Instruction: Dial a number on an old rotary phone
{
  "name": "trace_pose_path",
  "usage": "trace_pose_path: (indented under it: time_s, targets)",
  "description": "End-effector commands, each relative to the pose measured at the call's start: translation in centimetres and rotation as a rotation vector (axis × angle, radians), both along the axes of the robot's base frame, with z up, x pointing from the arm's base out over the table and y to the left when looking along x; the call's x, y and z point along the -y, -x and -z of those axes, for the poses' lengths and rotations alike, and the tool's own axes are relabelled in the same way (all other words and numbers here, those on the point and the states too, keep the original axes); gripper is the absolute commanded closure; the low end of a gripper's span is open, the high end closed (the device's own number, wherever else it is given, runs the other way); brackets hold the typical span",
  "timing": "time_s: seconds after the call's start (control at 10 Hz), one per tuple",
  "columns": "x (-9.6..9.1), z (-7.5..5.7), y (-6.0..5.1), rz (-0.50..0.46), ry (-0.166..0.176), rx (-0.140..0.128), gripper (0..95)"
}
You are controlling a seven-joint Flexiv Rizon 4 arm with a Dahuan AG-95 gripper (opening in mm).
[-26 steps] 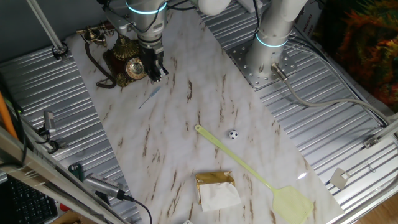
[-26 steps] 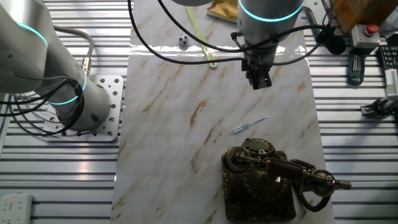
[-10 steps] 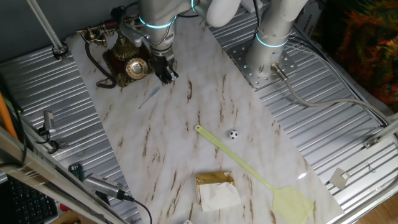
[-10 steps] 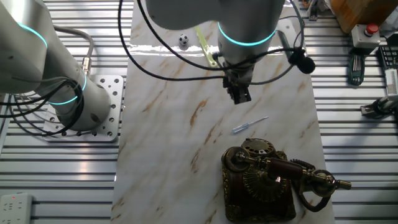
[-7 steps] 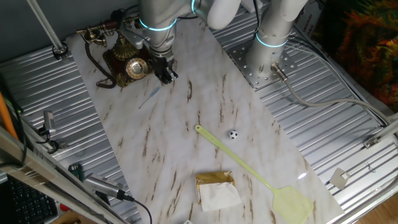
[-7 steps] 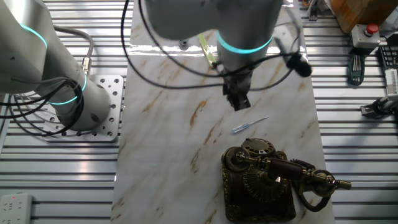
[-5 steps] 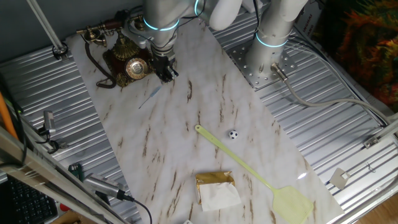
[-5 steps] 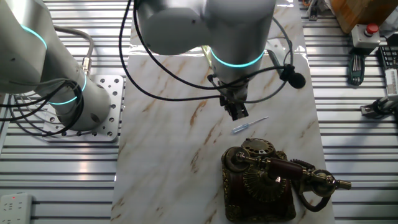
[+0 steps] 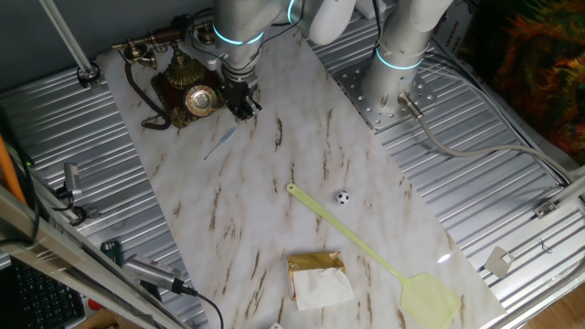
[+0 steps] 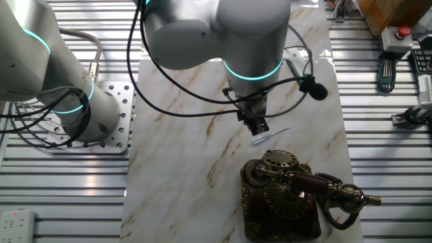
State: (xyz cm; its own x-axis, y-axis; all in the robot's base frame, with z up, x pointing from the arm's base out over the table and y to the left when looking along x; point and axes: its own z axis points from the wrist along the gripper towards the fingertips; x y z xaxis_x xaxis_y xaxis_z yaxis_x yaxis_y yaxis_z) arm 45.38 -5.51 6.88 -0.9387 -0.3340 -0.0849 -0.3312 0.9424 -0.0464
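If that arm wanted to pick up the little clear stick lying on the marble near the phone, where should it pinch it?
Probably at the middle of the thin stick, coming straight down from above. It lies flat on the marble slab with open space on both long sides, so the gripper could set one finger on each side, across its narrow width. The old rotary phone sits close, so keep the fingers away from it.

I see the rotary phone (image 9: 187, 91) at the tabletop's (image 9: 302, 228) eleven o'clock, the gripper (image 9: 244, 108) at its three, a small screwdriver at its five, and the ball (image 9: 341, 196), swatter (image 9: 375, 256) and packet (image 9: 318, 278) well apart.
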Motion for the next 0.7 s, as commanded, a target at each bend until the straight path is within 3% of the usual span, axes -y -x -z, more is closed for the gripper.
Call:
trace_pose_path:
  time_s: [0.1,0.7]
  targets:
    - [0.1,0.1,-0.6,-0.006,-0.002,-0.004,95.0]
    - [0.3,0.4,-1.7,-0.011,-0.006,0.009,95.0]
